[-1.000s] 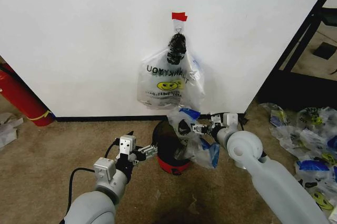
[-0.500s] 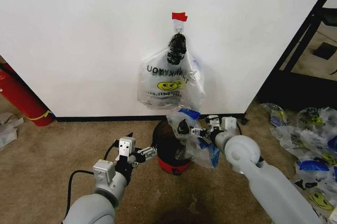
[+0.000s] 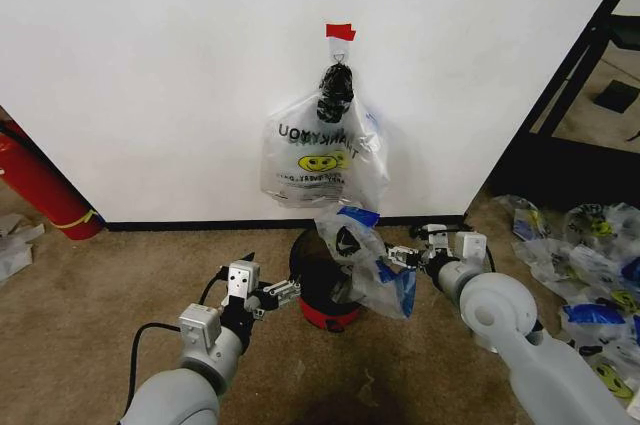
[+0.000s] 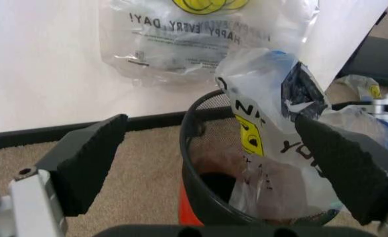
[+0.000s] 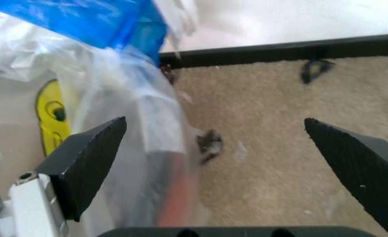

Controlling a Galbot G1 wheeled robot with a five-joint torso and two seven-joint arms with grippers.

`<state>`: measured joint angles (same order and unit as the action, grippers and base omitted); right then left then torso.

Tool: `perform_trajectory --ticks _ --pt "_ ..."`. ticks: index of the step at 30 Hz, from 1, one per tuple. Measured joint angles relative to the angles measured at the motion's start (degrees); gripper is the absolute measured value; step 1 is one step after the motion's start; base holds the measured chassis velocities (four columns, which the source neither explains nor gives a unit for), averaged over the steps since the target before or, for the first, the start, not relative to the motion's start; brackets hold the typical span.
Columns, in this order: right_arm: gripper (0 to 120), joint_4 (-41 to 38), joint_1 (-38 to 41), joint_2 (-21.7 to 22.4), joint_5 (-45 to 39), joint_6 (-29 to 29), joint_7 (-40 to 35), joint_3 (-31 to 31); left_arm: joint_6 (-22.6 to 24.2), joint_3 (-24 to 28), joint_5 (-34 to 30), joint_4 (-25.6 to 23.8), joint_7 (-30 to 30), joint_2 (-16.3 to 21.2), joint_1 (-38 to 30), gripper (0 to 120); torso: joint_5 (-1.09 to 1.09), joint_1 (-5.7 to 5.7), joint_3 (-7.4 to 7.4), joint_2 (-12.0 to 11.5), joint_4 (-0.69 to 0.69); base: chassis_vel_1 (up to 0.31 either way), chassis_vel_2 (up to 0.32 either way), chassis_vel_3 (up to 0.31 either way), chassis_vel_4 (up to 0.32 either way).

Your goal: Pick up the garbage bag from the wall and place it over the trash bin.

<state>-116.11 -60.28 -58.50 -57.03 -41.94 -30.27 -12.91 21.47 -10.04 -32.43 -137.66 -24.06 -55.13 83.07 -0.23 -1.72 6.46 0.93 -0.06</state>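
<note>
Both arms reach forward, low over the floor. The left end effector (image 3: 283,292) is spread wide (fingers well apart). The right end effector (image 3: 402,256), farther right, is spread wide too.

Around the work: carpet and clutter

A smiley bag (image 3: 320,150) hangs by a hook. A red cylinder (image 3: 40,185) leans far left; loose smiley bags (image 3: 585,265) litter the tan carpet (image 3: 90,295) right.
</note>
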Motion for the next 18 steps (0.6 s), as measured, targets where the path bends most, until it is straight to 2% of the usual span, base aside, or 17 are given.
perform_trajectory --ticks 6,12,18 --pt "100 3.79 7.46 -0.98 -2.84 -0.01 -4.99 6.3 0.36 -0.47 0.03 -0.59 0.01 0.14 0.39 100 0.0 0.0 0.01 0.0 0.03 0.0 0.0 0.0 0.0" --pt "100 4.79 6.7 -1.16 -2.65 -0.04 -4.73 6.5 0.4 -0.84 0.42 -1.07 0.0 0.13 1.64 100 -0.01 0.0 0.01 0.0 -0.02 0.0 0.0 0.0 0.0" --pt "100 6.05 7.52 -2.83 -2.34 -0.04 -3.22 7.27 0.37 -0.72 0.48 -0.85 0.1 0.02 1.28 100 -0.01 0.0 0.0 0.0 0.0 0.0 0.0 0.0 0.0"
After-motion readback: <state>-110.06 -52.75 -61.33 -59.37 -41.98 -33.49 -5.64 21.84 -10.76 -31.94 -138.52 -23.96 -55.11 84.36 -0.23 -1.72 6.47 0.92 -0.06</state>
